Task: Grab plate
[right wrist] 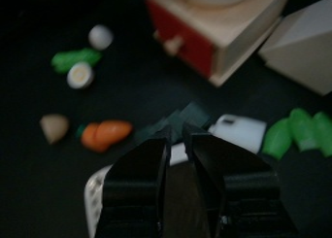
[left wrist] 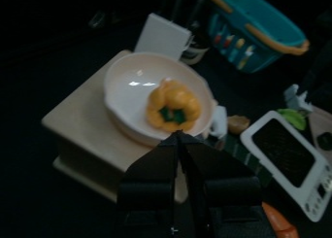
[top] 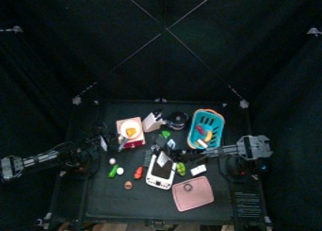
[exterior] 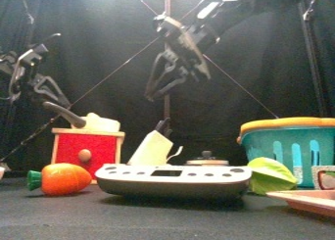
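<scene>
Plate (top: 193,192) flat on table (top: 113,199) at 5 o'clock corner, untouched; grab not yet begun. Right gripper (right wrist: 176,145) open, high over scale (top: 160,172), apart from plate. Left gripper (left wrist: 180,156) open left of bowl (left wrist: 146,98). Approach, descent, grip all left.

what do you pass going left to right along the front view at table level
Orange vegetable with a green stem → red and cream box → white scale-like device → green leafy piece → teal-blue basket → corner of the pink plate.
</scene>
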